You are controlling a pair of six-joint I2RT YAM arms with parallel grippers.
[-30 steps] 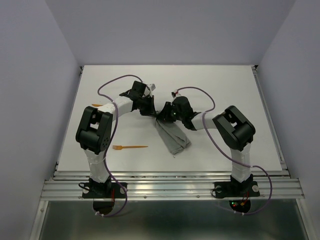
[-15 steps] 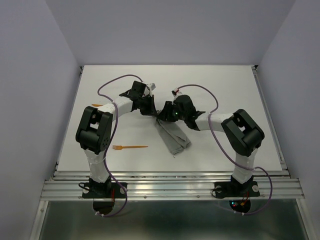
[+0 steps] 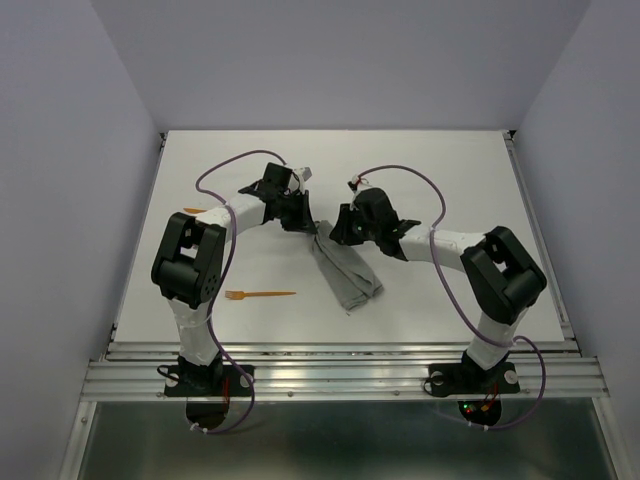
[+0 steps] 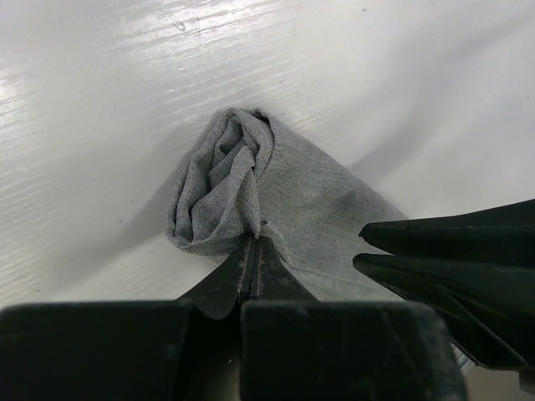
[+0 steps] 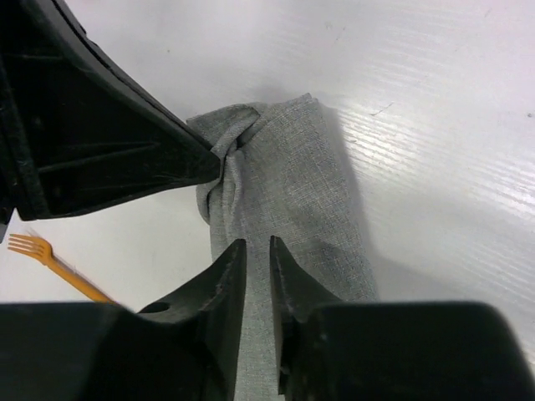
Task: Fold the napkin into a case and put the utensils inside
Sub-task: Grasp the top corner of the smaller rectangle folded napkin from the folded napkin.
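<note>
The grey napkin (image 3: 348,278) lies folded into a narrow oblong case, slanting toward the front right. Its far end is bunched (image 4: 221,180), and my left gripper (image 4: 254,240) is shut on that bunch. My right gripper (image 5: 257,244) hovers just over the cloth (image 5: 292,184) beside the left gripper's fingers (image 5: 125,159), its jaws a narrow gap apart with nothing pinched between them. An orange fork (image 3: 262,294) lies on the table left of the napkin, and its tines (image 5: 29,247) show in the right wrist view. A second orange piece (image 3: 193,210) peeks out behind the left arm.
The white table (image 3: 450,170) is bounded by a metal rail (image 3: 340,355) at the front and pale walls on three sides. Purple cables loop over both arms. The right arm's elbow (image 3: 505,275) reaches out toward the table's right side.
The right arm's elbow has swung out to the right while its gripper stayed at the napkin's far end; its jaws widened, then narrowed. The left gripper and the fork have not moved.
</note>
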